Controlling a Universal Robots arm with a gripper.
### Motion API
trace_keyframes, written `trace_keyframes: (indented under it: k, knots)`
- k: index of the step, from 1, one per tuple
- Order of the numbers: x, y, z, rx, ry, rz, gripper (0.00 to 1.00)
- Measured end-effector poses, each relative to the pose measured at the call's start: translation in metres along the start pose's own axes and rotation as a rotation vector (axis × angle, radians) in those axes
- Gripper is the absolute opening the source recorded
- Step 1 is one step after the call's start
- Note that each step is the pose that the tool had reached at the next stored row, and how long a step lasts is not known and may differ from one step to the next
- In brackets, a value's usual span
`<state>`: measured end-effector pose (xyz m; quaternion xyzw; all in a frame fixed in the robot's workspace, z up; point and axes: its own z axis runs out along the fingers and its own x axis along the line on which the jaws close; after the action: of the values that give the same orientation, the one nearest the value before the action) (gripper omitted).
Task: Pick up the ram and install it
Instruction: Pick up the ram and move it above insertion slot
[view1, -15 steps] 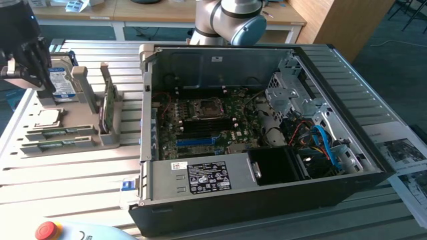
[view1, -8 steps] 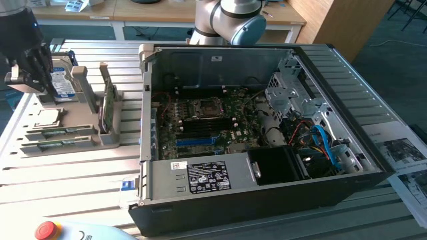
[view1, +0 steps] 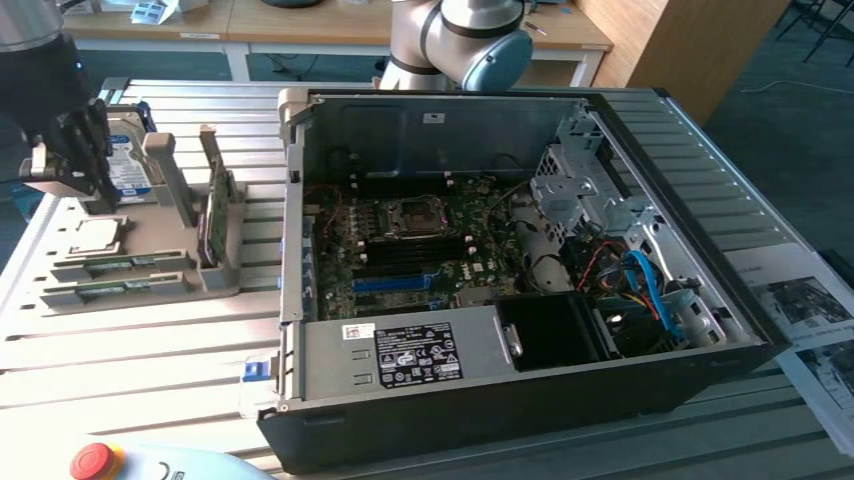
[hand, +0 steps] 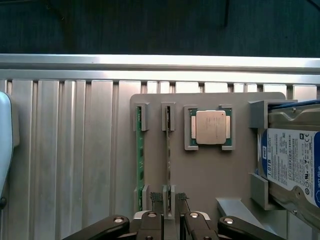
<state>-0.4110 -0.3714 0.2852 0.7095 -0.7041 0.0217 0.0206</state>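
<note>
Two ram sticks lie on edge in a grey holder (hand: 200, 175): one ram (hand: 139, 160) shows its green edge, the other ram (hand: 168, 155) sits beside it, closer to the processor. My gripper (hand: 169, 199) is open, with a dark finger (hand: 156, 196) on each side of that second stick's end. In the exterior view the gripper (view1: 83, 190) hangs over the holder at the far left, above the ram sticks (view1: 114, 265), and part of it is hidden by the dark arm.
A square silver processor (hand: 211, 127) and a hard drive (hand: 295, 165) sit in the same holder. Another green board (view1: 214, 215) stands upright on it. The open computer case (view1: 534, 400) with its motherboard (view1: 414, 250) lies to the exterior view's right. A red button (view1: 94, 460) sits at the front.
</note>
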Motion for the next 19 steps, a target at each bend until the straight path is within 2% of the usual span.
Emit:
trace_keyframes:
  k: [14,19]
  knots:
    - [-0.001,0.0005,0.0221,-0.0001,0.0,0.0,0.24]
    - [-0.001,0.0008,0.0328,0.0,0.0,0.0,0.24]
